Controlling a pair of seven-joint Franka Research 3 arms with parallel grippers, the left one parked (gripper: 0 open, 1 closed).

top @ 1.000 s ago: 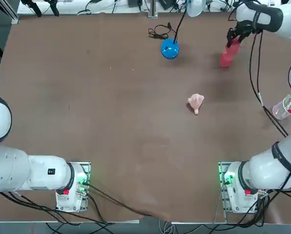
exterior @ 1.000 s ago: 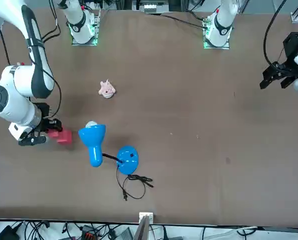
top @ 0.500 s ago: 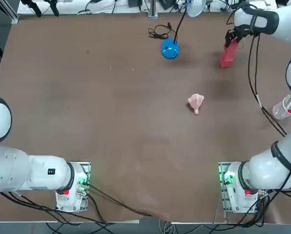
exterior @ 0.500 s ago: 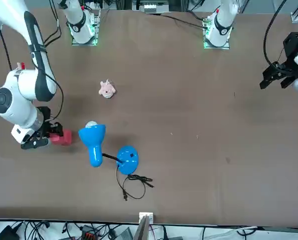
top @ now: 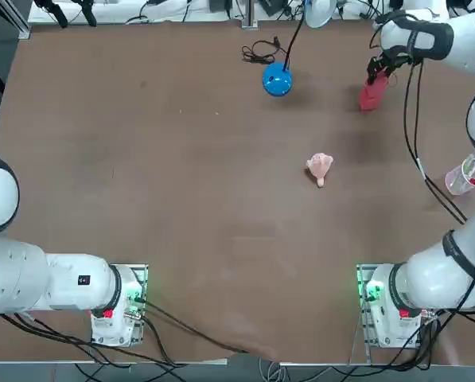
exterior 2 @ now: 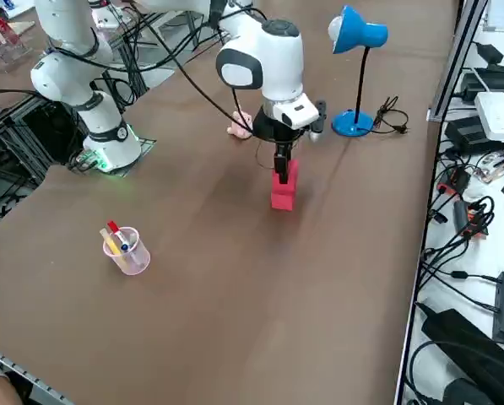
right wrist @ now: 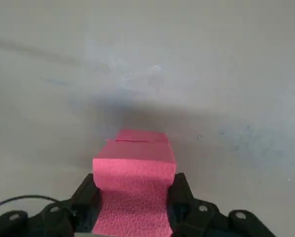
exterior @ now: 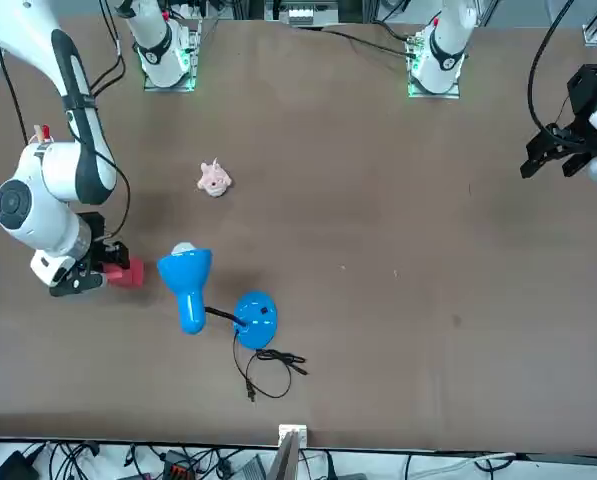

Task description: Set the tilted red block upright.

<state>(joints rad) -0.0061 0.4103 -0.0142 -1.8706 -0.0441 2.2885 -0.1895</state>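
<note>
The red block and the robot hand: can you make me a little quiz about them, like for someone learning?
1. True or false: the right hand is shut on the red block.
2. Which thing stands nearest the block: A) the pink lump, B) the blue lamp, C) the cup of pens?
3. Fill in: in the right side view the block hangs from the ____.

Key
1. True: the wrist view shows a finger on each side of the block.
2. B: in the front view the lamp's shade sits just beside the block.
3. Hand: the block hangs nearly upright there, gripped at its top.
</note>
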